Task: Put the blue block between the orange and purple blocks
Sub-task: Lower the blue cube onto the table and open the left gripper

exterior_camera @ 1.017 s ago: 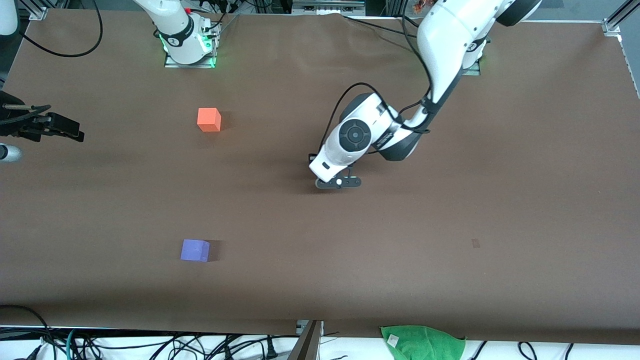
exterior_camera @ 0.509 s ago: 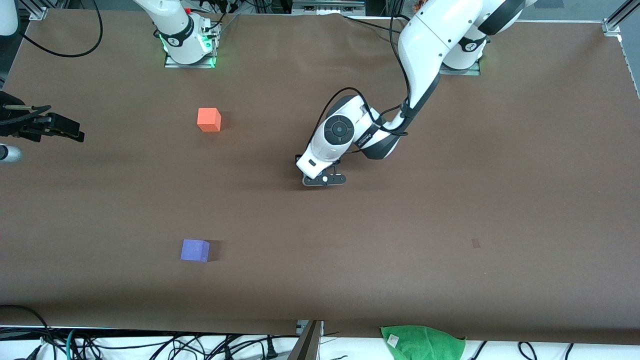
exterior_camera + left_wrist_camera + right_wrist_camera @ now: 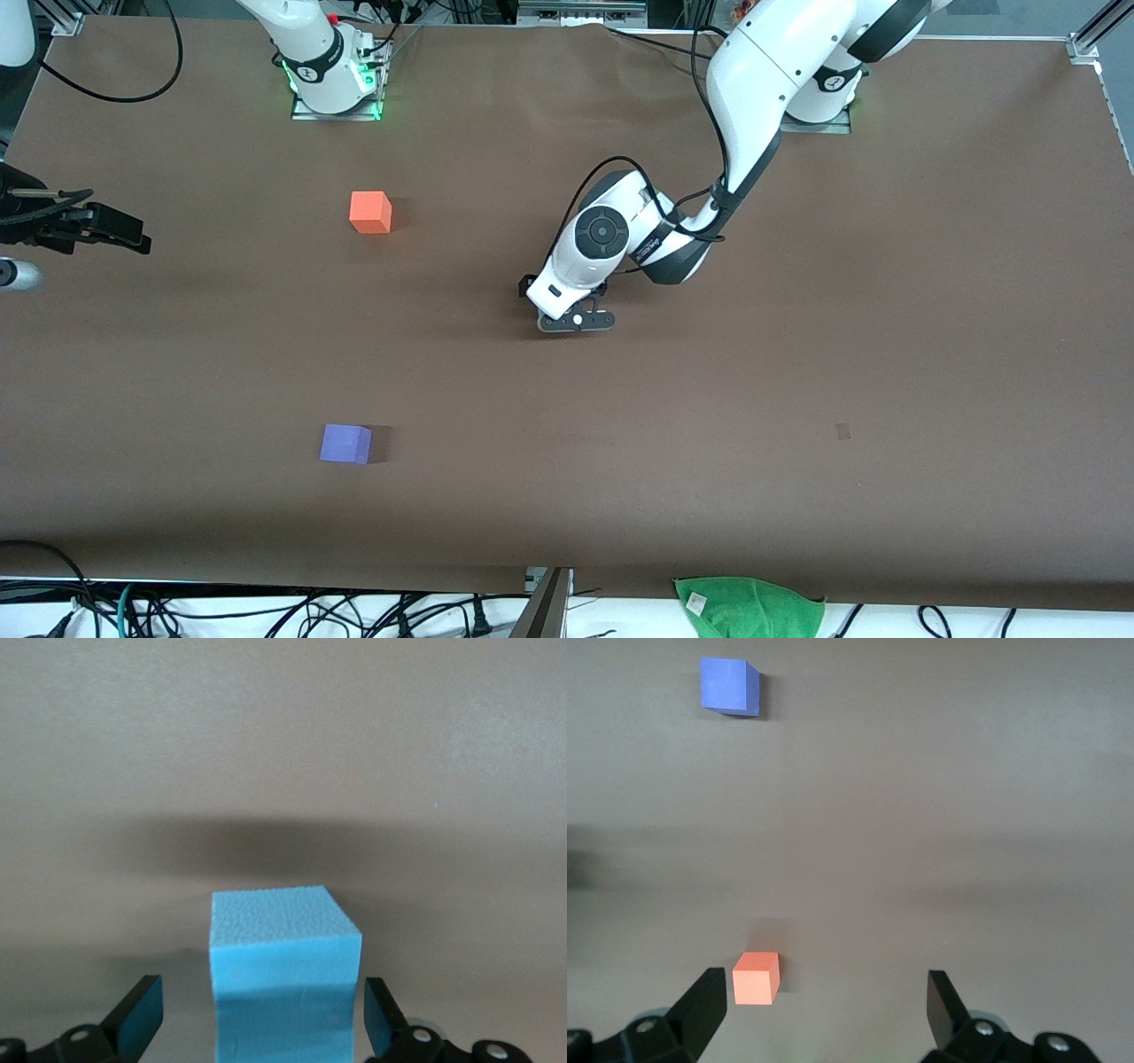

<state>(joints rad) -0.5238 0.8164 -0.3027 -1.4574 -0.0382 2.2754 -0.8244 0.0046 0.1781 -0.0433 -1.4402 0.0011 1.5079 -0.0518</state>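
**Blue Block Between Spread Left Jaws**

Brown table (image 3: 797, 354) carried the orange block (image 3: 370, 212) and, nearer the front camera, the purple block (image 3: 345, 443). The left gripper (image 3: 257, 1028) stood at mid-table, jaws spread, the blue block (image 3: 285, 970) between them with gaps either side. The right gripper (image 3: 824, 1014) waited, jaws wide and empty.

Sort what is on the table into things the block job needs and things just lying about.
Job:
blue block, between the open fingers of the left gripper, no contact visible
orange block
purple block, nearer the front camera than the orange one

Lying about:
green cloth at the table's near edge
right gripper, open, waiting
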